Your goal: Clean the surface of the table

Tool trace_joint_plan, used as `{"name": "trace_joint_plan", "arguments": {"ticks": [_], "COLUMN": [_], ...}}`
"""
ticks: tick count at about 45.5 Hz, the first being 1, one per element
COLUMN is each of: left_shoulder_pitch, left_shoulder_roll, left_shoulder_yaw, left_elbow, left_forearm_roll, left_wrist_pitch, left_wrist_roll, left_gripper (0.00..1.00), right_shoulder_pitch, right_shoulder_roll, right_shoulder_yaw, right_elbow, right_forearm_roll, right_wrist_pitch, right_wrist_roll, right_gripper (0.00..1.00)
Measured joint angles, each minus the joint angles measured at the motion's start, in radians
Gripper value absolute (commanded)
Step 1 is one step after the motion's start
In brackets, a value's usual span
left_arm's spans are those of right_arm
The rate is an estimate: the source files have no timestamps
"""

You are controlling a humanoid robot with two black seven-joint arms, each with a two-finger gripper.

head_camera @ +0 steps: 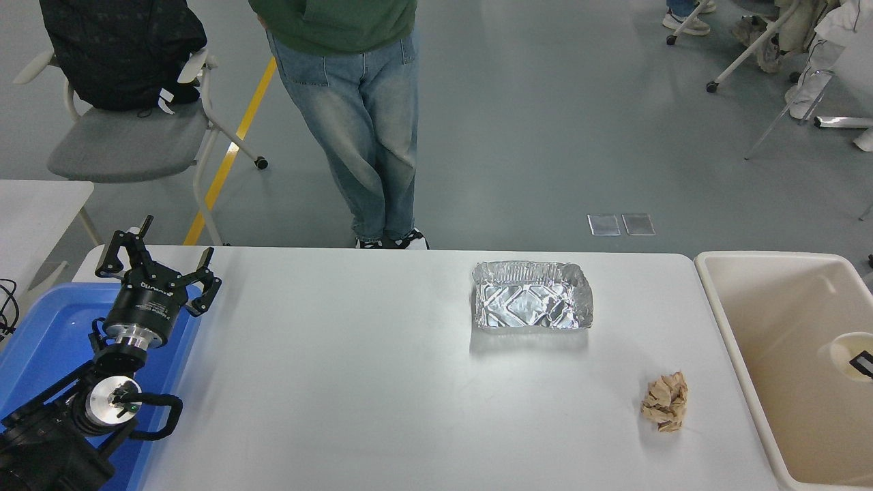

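Observation:
The white table surface [354, 361] fills the lower picture. On it lie a crinkled foil tray [532, 300] at the back right and a crumpled brown paper ball [665, 404] near the front right. My left gripper [155, 262] is parked at the lower left over a blue bin, fingers spread open and empty. At the right edge, over the cream tub, a small black part [862, 363] shows against a pale round object [844, 348]. This seems to be the tip of my right arm, and its state does not show.
A cream plastic tub [733, 341] stands against the table's right end. A blue bin [48, 327] sits at the left end. A person in jeans [368, 129] stands at the far side, beside a grey chair [129, 140]. A smaller white table [34, 204] is at far left.

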Motion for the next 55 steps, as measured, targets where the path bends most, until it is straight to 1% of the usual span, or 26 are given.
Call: {"name": "trace_joint_plan", "arguments": {"ticks": [3,4,5,8,22,33,37,45,49,52,55], "left_shoulder_pitch": [0.0,0.0,0.0,0.0,0.0,0.0,0.0,0.0,-0.001,-0.001,-0.002], "left_shoulder_roll": [0.0,0.0,0.0,0.0,0.0,0.0,0.0,0.0,0.0,0.0,0.0], "left_shoulder_yaw": [0.0,0.0,0.0,0.0,0.0,0.0,0.0,0.0,0.001,0.001,0.001], "left_elbow": [0.0,0.0,0.0,0.0,0.0,0.0,0.0,0.0,0.0,0.0,0.0], "left_forearm_roll": [0.0,0.0,0.0,0.0,0.0,0.0,0.0,0.0,0.0,0.0,0.0], "left_wrist_pitch": [0.0,0.0,0.0,0.0,0.0,0.0,0.0,0.0,0.0,0.0,0.001], "left_wrist_roll": [0.0,0.0,0.0,0.0,0.0,0.001,0.001,0.001,0.0,0.0,0.0], "left_gripper": [0.99,0.99,0.99,0.99,0.99,0.99,0.99,0.99,0.99,0.99,0.99], "right_shoulder_pitch": [-0.001,-0.001,-0.001,-0.001,0.004,0.007,0.01,0.02,0.033,0.047,0.061], "right_shoulder_roll": [0.002,0.003,0.003,0.004,0.005,-0.001,-0.002,-0.002,-0.003,-0.009,-0.024], "right_shoulder_yaw": [0.0,0.0,0.0,0.001,0.005,0.006,0.01,0.051,0.085,0.108,0.131], "right_elbow": [0.0,0.0,-0.001,-0.002,-0.004,-0.006,-0.006,-0.006,-0.004,-0.004,-0.003], "right_forearm_roll": [0.002,0.002,0.004,0.006,0.045,0.163,0.182,0.26,0.335,0.4,0.475], "right_wrist_pitch": [-0.003,-0.005,-0.006,-0.009,-0.04,-0.052,-0.053,-0.047,-0.031,0.008,0.072], "right_wrist_roll": [-0.002,-0.003,-0.004,-0.005,-0.009,-0.01,-0.01,-0.012,-0.012,-0.012,-0.012], "right_gripper": [0.0,0.07,0.28,0.99,0.99,0.99,0.99,0.99,0.99,0.99,0.99]}}
